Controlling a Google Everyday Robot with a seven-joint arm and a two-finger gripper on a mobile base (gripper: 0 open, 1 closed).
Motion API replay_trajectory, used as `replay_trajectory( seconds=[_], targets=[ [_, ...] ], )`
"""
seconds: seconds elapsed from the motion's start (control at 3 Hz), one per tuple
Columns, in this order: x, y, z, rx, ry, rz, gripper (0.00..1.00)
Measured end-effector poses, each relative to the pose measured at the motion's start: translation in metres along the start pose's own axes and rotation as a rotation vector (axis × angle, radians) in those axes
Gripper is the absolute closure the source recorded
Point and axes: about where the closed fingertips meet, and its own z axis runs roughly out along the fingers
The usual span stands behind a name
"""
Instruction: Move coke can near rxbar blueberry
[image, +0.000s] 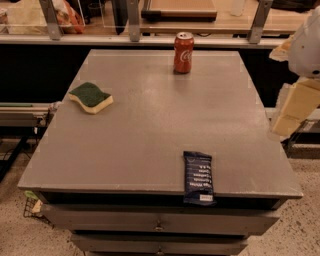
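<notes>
The coke can (183, 52), red with white script and a silver top, stands upright at the far middle edge of the grey table (150, 130). The rxbar blueberry (198, 178), a flat dark navy wrapper with white text, lies at the near edge right of centre, its end hanging slightly over the edge. My gripper (294, 109) shows as cream-coloured parts under the white arm at the right edge of the view. It is off the table's right side, far from both the can and the bar, and holds nothing I can see.
A green-and-yellow sponge (90, 97) lies on the table's left side. A shelf with metal posts (132, 22) runs behind the table's far edge. Drawers (160, 225) sit below the table's front. A low rail (25, 112) stands to the left.
</notes>
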Motion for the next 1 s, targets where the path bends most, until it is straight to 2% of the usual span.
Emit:
replay_trajectory(
  seconds=[0.33, 0.67, 1.0],
  targets=[
    [-0.009, -0.036, 0.015, 0.046, -0.076, 0.038, 0.0],
    [-0.025, -0.093, 0.044, 0.093, -0.22, 0.126, 0.0],
    [-0.048, -0.133, 0.069, 0.124, -0.366, 0.206, 0.0]
  ],
)
